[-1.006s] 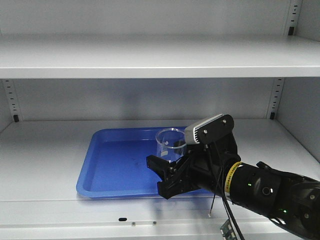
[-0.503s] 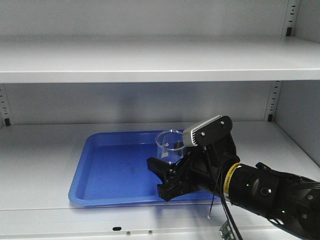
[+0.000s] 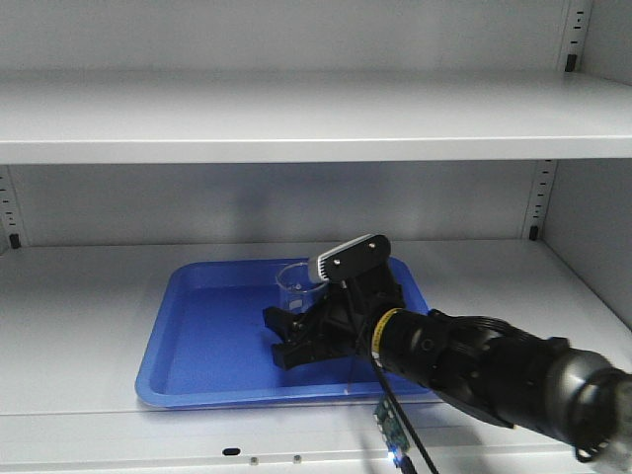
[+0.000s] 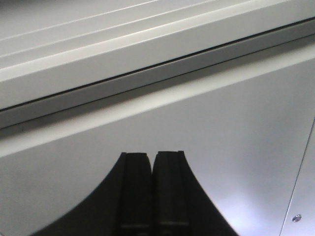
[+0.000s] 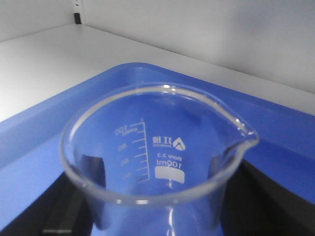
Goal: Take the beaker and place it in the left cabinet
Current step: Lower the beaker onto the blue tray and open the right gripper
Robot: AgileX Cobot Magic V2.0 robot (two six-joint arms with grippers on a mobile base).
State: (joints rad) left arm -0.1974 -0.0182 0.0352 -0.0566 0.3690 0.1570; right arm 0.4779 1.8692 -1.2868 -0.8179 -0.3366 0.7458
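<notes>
The beaker [image 3: 293,279], clear glass with white marks and a pour lip, is upright over the blue tray [image 3: 202,326] on the lower shelf of the left cabinet [image 3: 296,118]. My right gripper [image 3: 281,334] is shut on it, one black finger on each side. In the right wrist view the beaker [image 5: 162,147] fills the frame between the fingers [image 5: 93,172] of the right gripper [image 5: 157,189], with the tray [image 5: 44,147] below. I cannot tell whether its base touches the tray. My left gripper [image 4: 152,156] is shut and empty, facing a grey-white panel.
The upper shelf [image 3: 316,138] hangs above the arm. The cabinet's back wall [image 3: 296,212] lies behind the tray, with peg-hole strips [image 3: 538,202] at the sides. Bare shelf [image 3: 69,306] lies left of the tray and more to the right [image 3: 513,286]. A cable [image 3: 395,434] dangles under the arm.
My right arm has moved left and deeper over the tray, carrying the beaker. The front view also shifted up a little at first. The left gripper shows no earlier frame.
</notes>
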